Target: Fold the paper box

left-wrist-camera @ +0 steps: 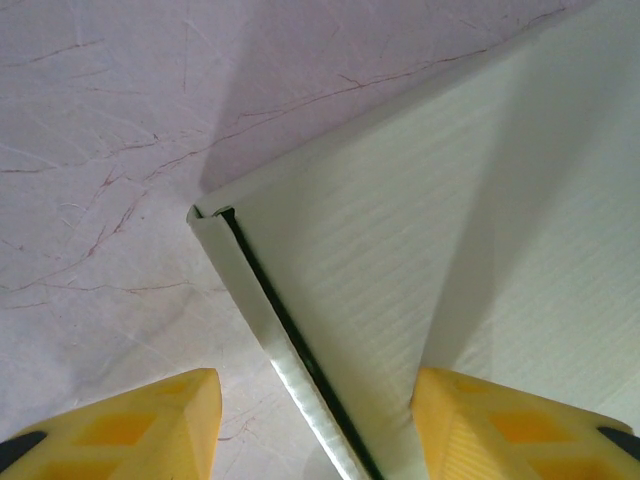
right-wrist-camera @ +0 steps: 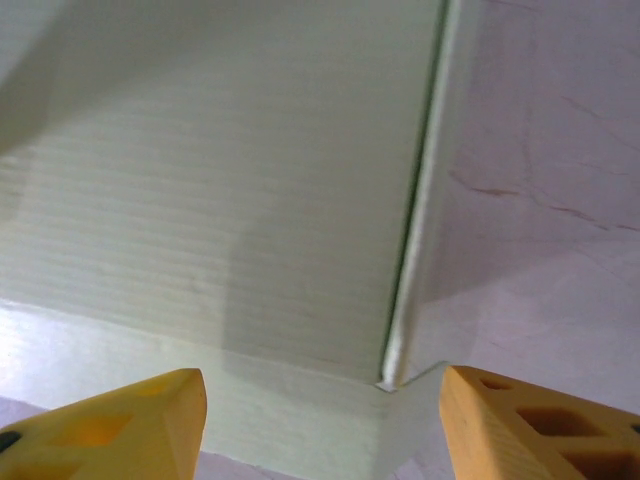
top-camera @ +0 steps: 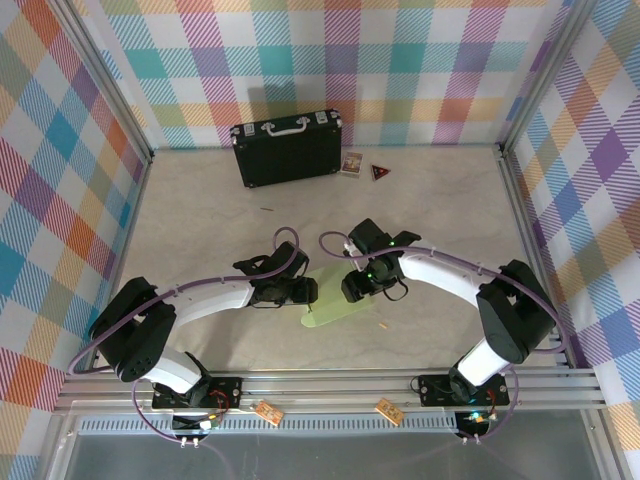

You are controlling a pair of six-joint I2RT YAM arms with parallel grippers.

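- Top view: paper box (top-camera: pixel 335 306) lies flat on the table (top-camera: pixel 200 220), between left gripper (top-camera: pixel 300 292) and right gripper (top-camera: pixel 358 287).
- Left wrist: jaws spread, astride the folded edge; centre on the crease before closing.
- Right wrist: jaws spread over the corner seam; brace there.

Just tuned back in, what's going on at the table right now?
Both arms reach in to mid-table over the pale green paper box, which looks partly folded. The left pincer stands open astride a creased edge of the card. The right pincer is open too, over a corner where a panel meets a flap. Neither seems to be clamping the card. The black case sits apart at the back.
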